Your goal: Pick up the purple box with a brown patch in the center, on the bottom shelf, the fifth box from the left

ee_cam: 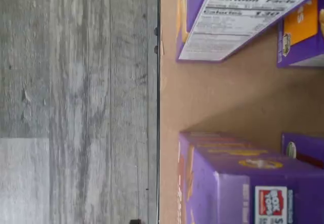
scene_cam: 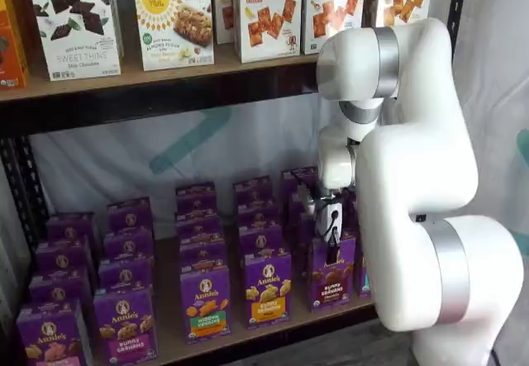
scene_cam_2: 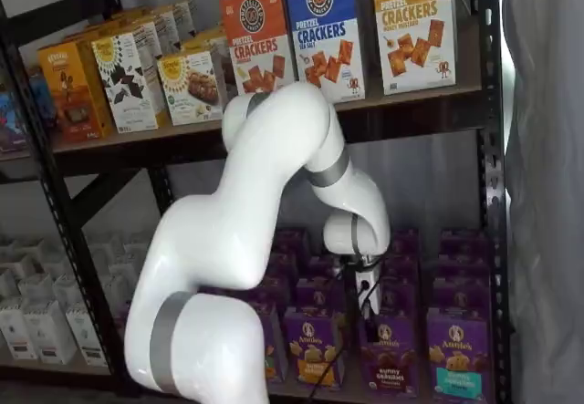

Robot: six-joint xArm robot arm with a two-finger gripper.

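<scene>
The purple box (scene_cam: 331,282) with brown bunny cookies and a dark brown label strip stands upright in the front row of the bottom shelf (scene_cam: 169,345); it also shows in a shelf view (scene_cam_2: 388,357). My gripper (scene_cam: 331,232) hangs just above and in front of its top, and shows in both shelf views (scene_cam_2: 365,296). Only its white body and a dark finger seen side-on show, so I cannot tell whether it is open or shut. It holds no box. The wrist view shows the shelf board (ee_cam: 228,97) with purple cartons on either side of a bare gap.
A purple carton with a yellow strip (scene_cam: 266,293) stands left of the target, and one with a teal patch (scene_cam: 205,300) beyond it. More purple cartons fill the rows behind. The upper shelf (scene_cam: 165,85) holds cracker boxes. My white arm (scene_cam: 413,176) hides the shelf's right end.
</scene>
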